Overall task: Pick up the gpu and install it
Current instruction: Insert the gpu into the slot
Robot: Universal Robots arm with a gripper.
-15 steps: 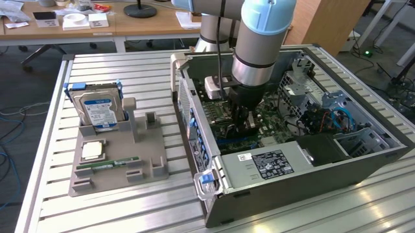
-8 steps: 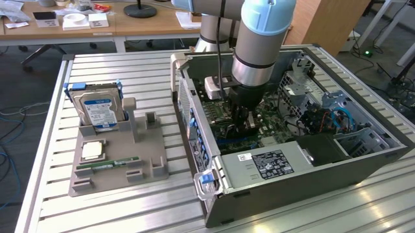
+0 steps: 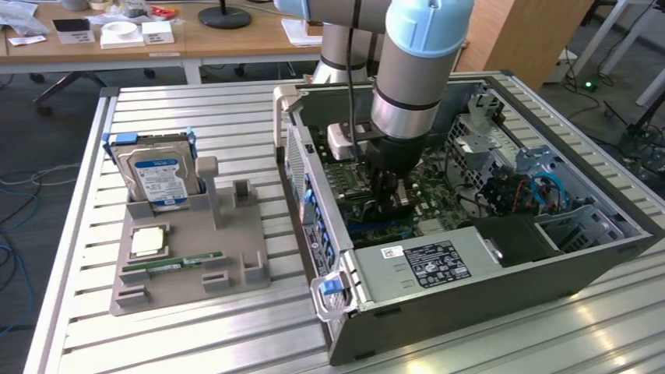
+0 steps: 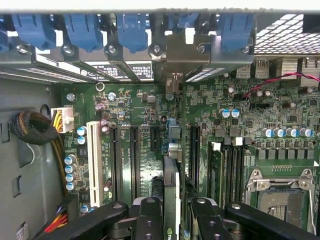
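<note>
The gpu shows edge-on as a thin dark card standing upright between the two black fingers. My gripper is shut on it. The card hangs over the green motherboard, in line with the gap between the long black expansion slots, its far end towards the metal bracket at the case's rear wall. I cannot tell whether the card touches a slot. In the exterior view my gripper reaches straight down into the open computer case, and the arm hides the card.
A grey parts holder on the exterior view's left carries a silver hard drive, a green memory stick and a square chip. Blue slot latches, a cable bundle, the CPU socket and the drive cage surround the slots.
</note>
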